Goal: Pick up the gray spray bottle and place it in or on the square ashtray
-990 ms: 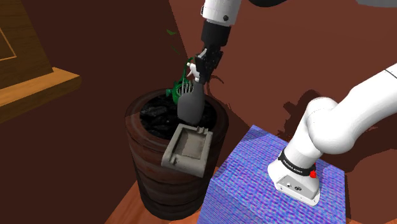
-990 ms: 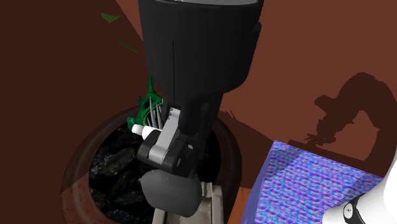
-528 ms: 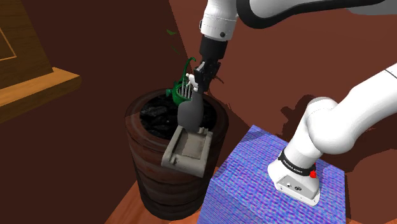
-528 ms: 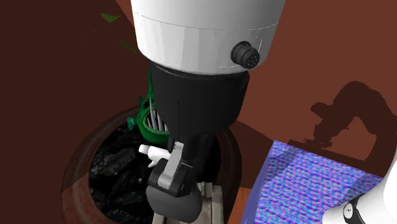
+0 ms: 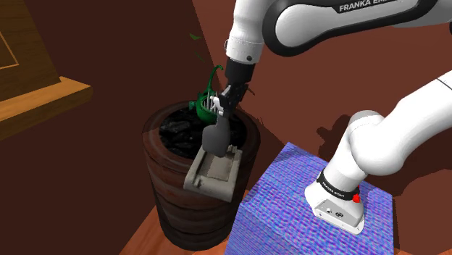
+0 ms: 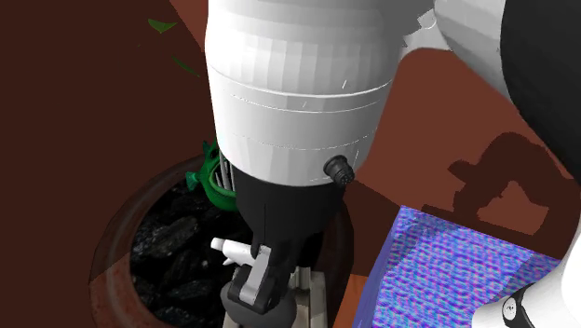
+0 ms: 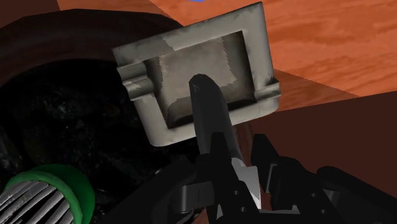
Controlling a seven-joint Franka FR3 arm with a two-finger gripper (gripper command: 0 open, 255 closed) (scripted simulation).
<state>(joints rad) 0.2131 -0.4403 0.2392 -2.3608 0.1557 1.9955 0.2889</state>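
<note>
The hand (image 5: pixel 223 103) is closed on the head of the gray spray bottle (image 5: pixel 215 135), which hangs upright just below it. The bottle's base is at the far part of the square ashtray (image 5: pixel 194 174) lying on the planter's (image 5: pixel 170 199) right rim. I cannot tell if it touches.

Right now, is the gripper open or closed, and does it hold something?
Gripper: closed, holding the bottle.

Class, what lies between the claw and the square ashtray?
The gray spray bottle lies there. It hangs from the claw, which is shut on its top, with its rounded body down over the ashtray. The shoulder view shows it.
</note>
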